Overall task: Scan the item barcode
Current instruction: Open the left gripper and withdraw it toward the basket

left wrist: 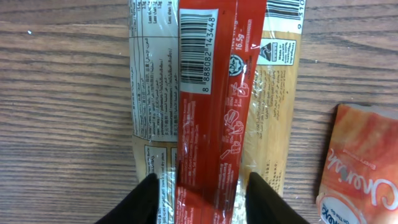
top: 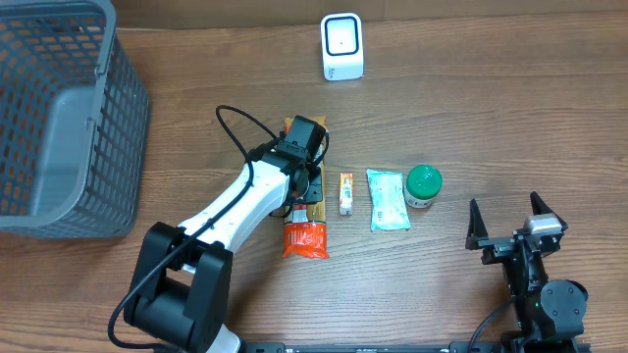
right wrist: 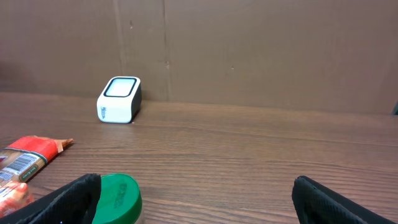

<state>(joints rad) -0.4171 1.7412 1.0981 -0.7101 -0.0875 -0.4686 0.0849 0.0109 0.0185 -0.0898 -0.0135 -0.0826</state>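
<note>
The long red foil packet (left wrist: pixel 208 124), its white barcode panel facing up, lies lengthwise on a wider clear-and-tan plastic packet (left wrist: pixel 277 112) on the brown wooden table (top: pixel 491 108); the left gripper (left wrist: pixel 204 180) hangs directly over both, its black fingers (left wrist: pixel 140 202) part-way apart, one on each side of the red packet's near end; a strip of clear wrapper shows between one finger and the red edge, and whether the other finger touches it I cannot tell. A crinkled orange snack pouch (top: pixel 305 238) lies just beside them; the small white box-shaped scanner (top: pixel 341 46) stands well apart at the far edge. The right gripper (top: pixel 503 201) hovers with its fingers spread wide, holding nothing, near a round green-lidded jar (top: pixel 424 181); a grey plastic basket (top: pixel 59 118) sits at the left.
</note>
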